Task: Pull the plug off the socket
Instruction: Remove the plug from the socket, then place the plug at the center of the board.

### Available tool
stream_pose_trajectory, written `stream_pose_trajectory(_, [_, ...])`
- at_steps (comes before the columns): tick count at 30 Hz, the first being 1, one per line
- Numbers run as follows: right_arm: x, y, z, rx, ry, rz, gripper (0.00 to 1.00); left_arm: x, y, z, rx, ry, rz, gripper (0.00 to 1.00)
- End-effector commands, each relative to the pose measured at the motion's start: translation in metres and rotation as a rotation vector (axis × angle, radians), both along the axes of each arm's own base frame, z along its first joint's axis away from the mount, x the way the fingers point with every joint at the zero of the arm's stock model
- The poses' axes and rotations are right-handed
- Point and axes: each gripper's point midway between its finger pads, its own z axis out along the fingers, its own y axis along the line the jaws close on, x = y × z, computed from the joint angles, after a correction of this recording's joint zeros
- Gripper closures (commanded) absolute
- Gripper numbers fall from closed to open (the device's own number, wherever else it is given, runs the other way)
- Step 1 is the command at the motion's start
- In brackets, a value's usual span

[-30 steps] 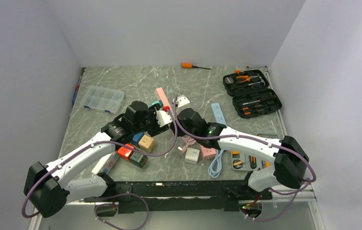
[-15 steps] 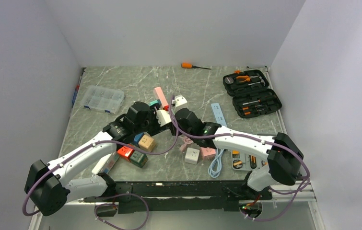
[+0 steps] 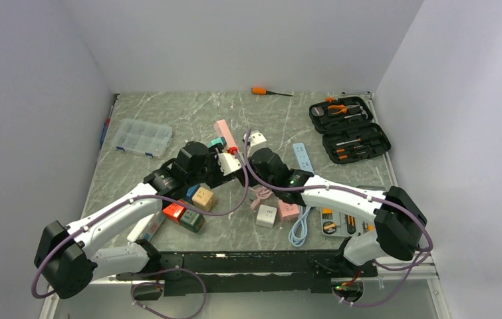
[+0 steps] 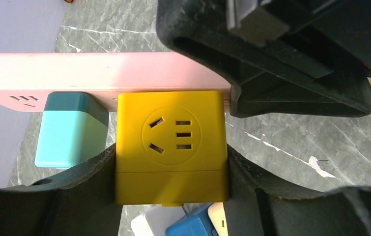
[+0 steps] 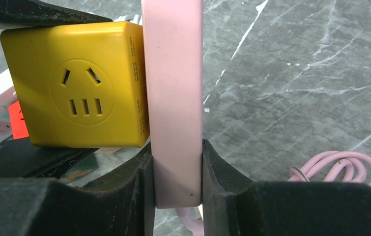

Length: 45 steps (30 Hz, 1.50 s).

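1. The marbled green table [image 3: 188, 109] carries everything. The pink socket strip [image 3: 223, 130] lies near its middle, and each place below is given from that strip.
2. An open black tool case [image 3: 350, 129] sits well to the right of the strip, by the table's right edge.
3. A clear compartment box [image 3: 143, 137] lies well to the left of the strip.
4. The strip itself is long and narrow. The right gripper [image 5: 178, 172] pinches it across its thin body, one dark finger pressed to each flat side.
5. The left gripper [image 4: 171, 164] is clamped on the yellow plug cube [image 4: 171, 142], with a finger against each of its opposite sides.
6. The yellow plug cube sits flush against the strip's face, not yet pulled off, and its own outlet face is turned toward both wrist cameras.
7. A teal plug [image 4: 68, 130] stands on the same face of the strip, just beside the yellow one.
8. A coiled pink cable [image 5: 340, 169] rests on the table on the strip's opposite side from the yellow cube.
9. An orange-handled screwdriver [image 3: 264, 91] lies beyond the strip, at the table's far edge.
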Motion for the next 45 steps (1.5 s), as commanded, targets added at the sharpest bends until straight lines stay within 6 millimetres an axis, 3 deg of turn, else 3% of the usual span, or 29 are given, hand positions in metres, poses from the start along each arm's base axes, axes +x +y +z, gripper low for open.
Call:
stream_pose_trajectory(1, [0.058,-0.097,0.000,-0.159,-0.101,-0.416,1.00,-0.004,0.020,-0.006,0.076,0.019,0.040,1.00])
stream_pose_trajectory(11, [0.060,-0.115,-0.010,-0.250,-0.118,-0.486,1.00,-0.002,0.022,-0.009,0.097,0.025,0.053,1.00])
stream_pose_trajectory(32, [0.071,-0.150,-0.036,-0.258,-0.063,-0.579,1.00,-0.015,0.038,-0.016,0.117,0.049,0.069,1.00])
stream_pose_trajectory(39, [0.069,-0.145,-0.035,-0.226,-0.064,-0.557,1.00,-0.015,0.041,-0.015,0.113,0.061,0.081,1.00])
stream_pose_trajectory(45, [0.068,-0.122,-0.019,-0.131,-0.076,-0.462,1.00,-0.005,0.028,-0.003,0.086,0.056,0.068,1.00])
